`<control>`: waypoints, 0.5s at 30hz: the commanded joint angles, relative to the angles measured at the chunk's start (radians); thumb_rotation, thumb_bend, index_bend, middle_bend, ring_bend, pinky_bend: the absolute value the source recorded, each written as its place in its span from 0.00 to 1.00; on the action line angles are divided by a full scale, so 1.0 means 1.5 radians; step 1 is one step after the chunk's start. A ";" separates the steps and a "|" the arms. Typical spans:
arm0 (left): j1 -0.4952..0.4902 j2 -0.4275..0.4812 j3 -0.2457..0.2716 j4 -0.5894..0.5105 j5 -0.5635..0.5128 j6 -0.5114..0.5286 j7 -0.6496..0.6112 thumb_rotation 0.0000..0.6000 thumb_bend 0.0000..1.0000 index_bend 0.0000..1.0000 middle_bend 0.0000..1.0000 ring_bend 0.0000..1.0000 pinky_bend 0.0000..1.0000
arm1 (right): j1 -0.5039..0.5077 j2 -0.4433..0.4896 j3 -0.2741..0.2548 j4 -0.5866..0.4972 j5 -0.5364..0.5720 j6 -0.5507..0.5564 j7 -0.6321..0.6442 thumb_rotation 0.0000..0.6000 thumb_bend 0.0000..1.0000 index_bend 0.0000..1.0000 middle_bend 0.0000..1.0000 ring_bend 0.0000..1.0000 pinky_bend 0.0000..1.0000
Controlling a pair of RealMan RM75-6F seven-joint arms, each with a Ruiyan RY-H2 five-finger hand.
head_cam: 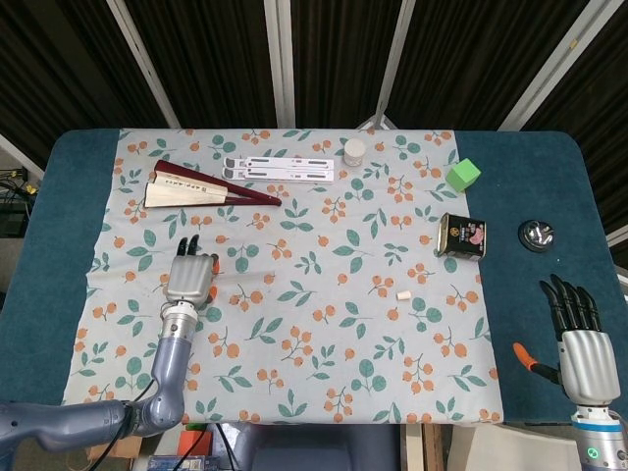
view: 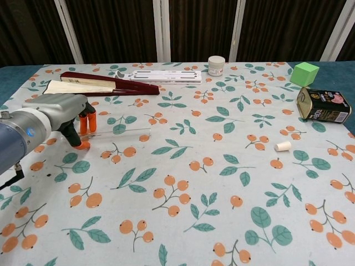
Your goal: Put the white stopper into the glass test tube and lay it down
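My left hand sits low over the floral tablecloth at the left side, palm down, forearm running back toward me. Its orange-tipped fingers point down at the near-left end of the glass test tube; the thumb tip touches or nearly touches the cloth just in front of that end. In the head view the same hand covers the tube's left end. I cannot tell whether the fingers actually grip the tube or only stand against it.

The tube lies flat on the cloth, long axis left to right, its right end free.

The white stopper lies on its side well to the right of the tube, on the cloth, near the tin can but apart from it.

My right hand is held off the right near corner of the table over the blue mat, fingers straight and spread, thumb out to the side, holding nothing.

Far side of the cloth: folded fan, white slotted stand, small white jar, green cube.
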 commanded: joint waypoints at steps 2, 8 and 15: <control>-0.002 -0.001 0.003 0.003 -0.002 -0.002 -0.001 1.00 0.38 0.47 0.47 0.04 0.00 | 0.000 -0.001 0.000 0.000 0.001 -0.001 0.000 1.00 0.24 0.00 0.00 0.00 0.00; -0.005 -0.004 0.009 0.008 -0.007 -0.002 -0.002 1.00 0.40 0.49 0.50 0.05 0.00 | 0.000 -0.001 0.001 -0.001 0.002 0.000 0.002 1.00 0.24 0.00 0.00 0.00 0.00; -0.005 -0.007 0.012 0.014 0.005 0.003 -0.016 1.00 0.56 0.57 0.58 0.09 0.00 | -0.001 -0.002 0.001 0.000 -0.001 0.003 0.002 1.00 0.24 0.00 0.00 0.00 0.00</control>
